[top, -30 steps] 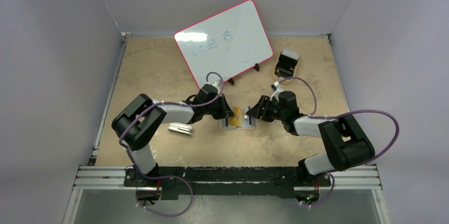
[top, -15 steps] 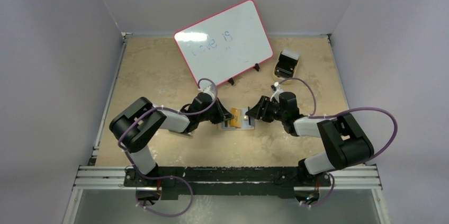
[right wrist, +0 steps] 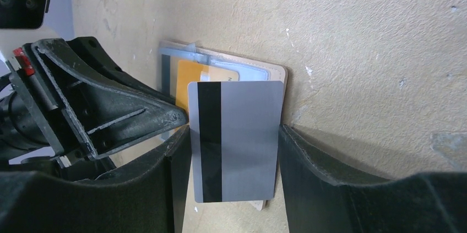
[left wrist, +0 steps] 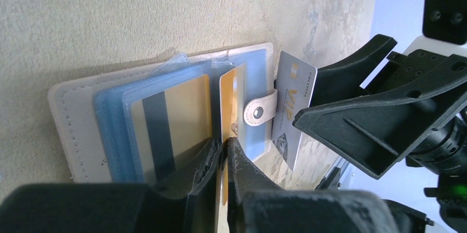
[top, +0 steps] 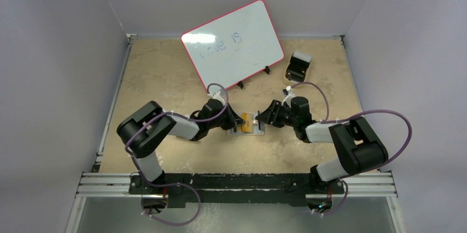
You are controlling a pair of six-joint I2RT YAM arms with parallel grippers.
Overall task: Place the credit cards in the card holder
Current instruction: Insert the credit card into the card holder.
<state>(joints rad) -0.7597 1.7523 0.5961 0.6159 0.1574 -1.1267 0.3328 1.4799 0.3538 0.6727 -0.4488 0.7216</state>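
The card holder lies open on the table between both grippers. In the left wrist view the card holder shows blue plastic sleeves, a gold card in one sleeve and a snap tab. My left gripper is shut on an orange credit card, held edge-on over the sleeves; the gripper also shows from above. My right gripper is shut across a silver credit card with a black stripe, standing at the holder's right edge. The right gripper also shows from above.
A white board with a red rim leans at the back of the table. A tan oval tray with a dark inside sits at the back right. The left arm's forearm lies low over the table to the left of the holder.
The left arm's wrist and forearm have dropped lower and swung nearer, now covering the silver-white block. The orange card stays over the holder. The right gripper has barely moved.
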